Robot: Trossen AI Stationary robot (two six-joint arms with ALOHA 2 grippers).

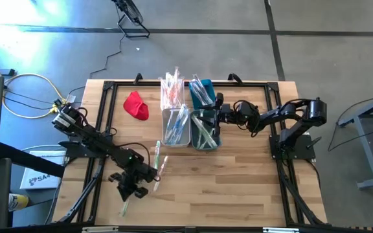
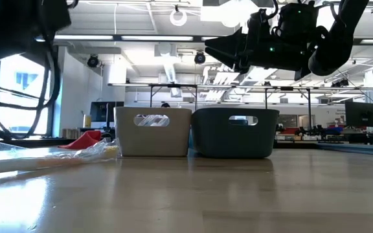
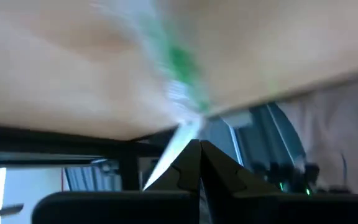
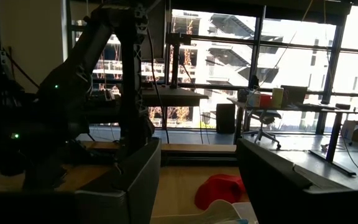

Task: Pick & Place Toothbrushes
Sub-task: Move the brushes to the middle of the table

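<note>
Two wrapped toothbrushes (image 1: 158,162) lay loose on the desk (image 1: 238,188) near the left arm, their long axes running roughly near to far, tilted slightly. More toothbrushes stood and leaned in the four bins (image 1: 190,113) at the desk's middle; those in the far white bin (image 1: 171,90) stuck up steeply. A red cloth (image 1: 135,105) sat left of the bins.

The desk was pale wood with a black frame, on a grey floor; the low view showed a large room with ceiling lights and windows.

The left gripper (image 1: 127,188) was low over the near left desk, fingers (image 3: 219,168) pressed together, a green-handled toothbrush (image 3: 179,87) held by its wrapped end in the tips. The right gripper (image 1: 214,118) hung above the teal bins, fingers (image 4: 291,180) spread, holding nothing.
</note>
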